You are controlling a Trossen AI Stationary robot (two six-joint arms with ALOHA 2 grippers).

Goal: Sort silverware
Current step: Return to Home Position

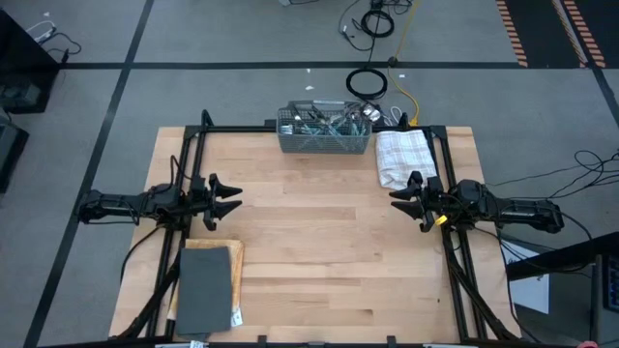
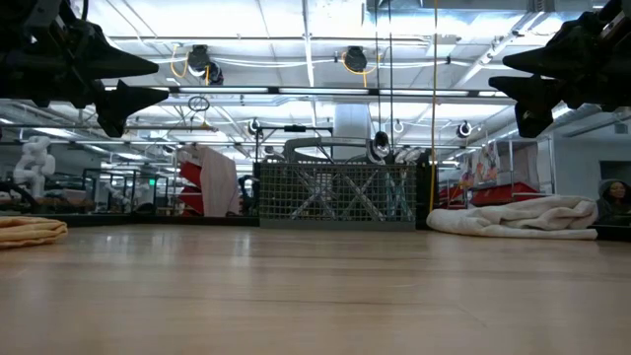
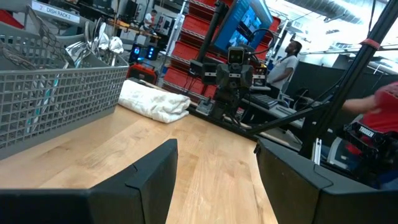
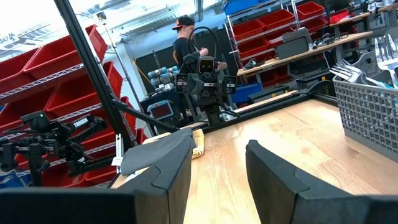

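Note:
The silverware (image 1: pixel 329 120) stands bunched in the grey wire-mesh basket (image 1: pixel 324 138) at the table's far edge, its silver heads sticking up above the rim (image 3: pixel 96 40) (image 4: pixel 360 65). My left gripper (image 1: pixel 235 196) hovers open above the table's left side. My right gripper (image 1: pixel 397 198) hovers open above the right side, just near of the white folded towel (image 1: pixel 403 157). Both point toward the table's middle and hold nothing.
The white towel (image 2: pixel 518 217) lies right of the basket (image 2: pixel 335 194). A dark grey pad on a tan cloth (image 1: pixel 207 286) lies at the near left corner. Bare wood (image 1: pixel 319 242) spans the middle. People stand in the room beyond the table.

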